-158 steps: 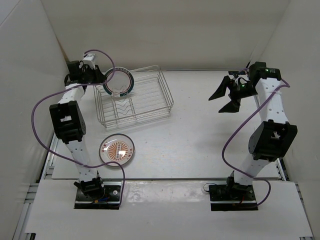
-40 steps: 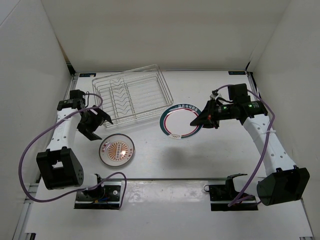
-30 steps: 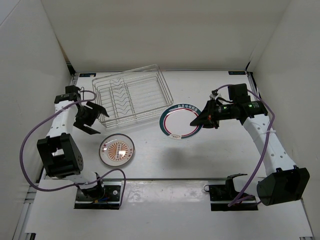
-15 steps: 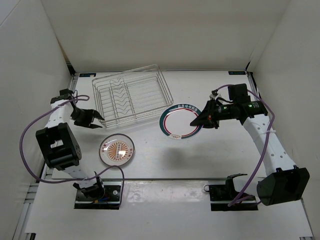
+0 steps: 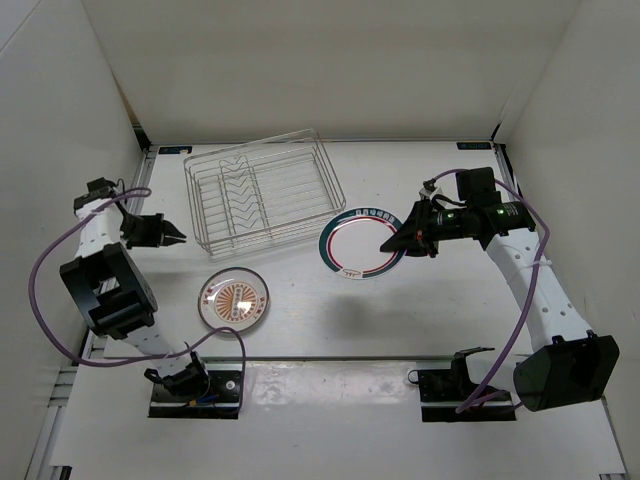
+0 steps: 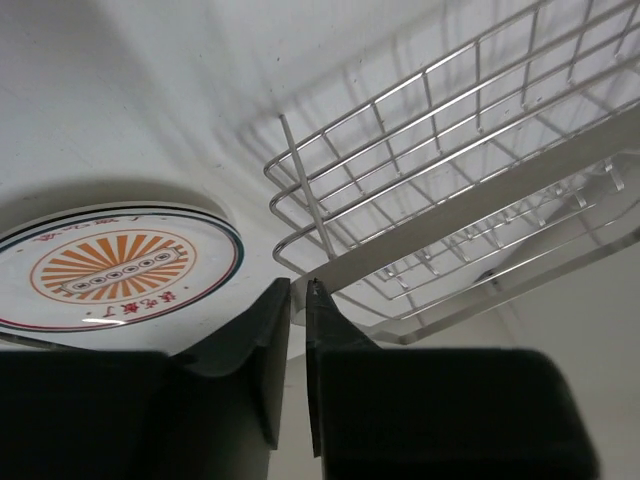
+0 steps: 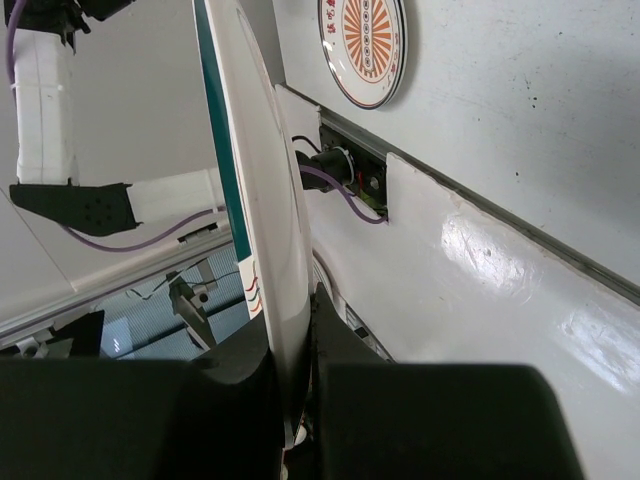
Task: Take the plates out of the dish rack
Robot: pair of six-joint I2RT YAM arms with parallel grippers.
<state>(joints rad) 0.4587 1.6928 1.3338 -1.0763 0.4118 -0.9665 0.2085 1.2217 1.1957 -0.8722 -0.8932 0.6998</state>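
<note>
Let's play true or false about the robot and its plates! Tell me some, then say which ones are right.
1. The dish rack has no plates in it. True.
2. The right tool is gripping the teal-rimmed plate by its edge. True.
3. The orange sunburst plate is standing up in the rack. False: it lies flat on the table, in front of the rack.
4. The left tool is carrying a plate. False: it holds nothing, and its fingers are almost together beside the rack.
</note>
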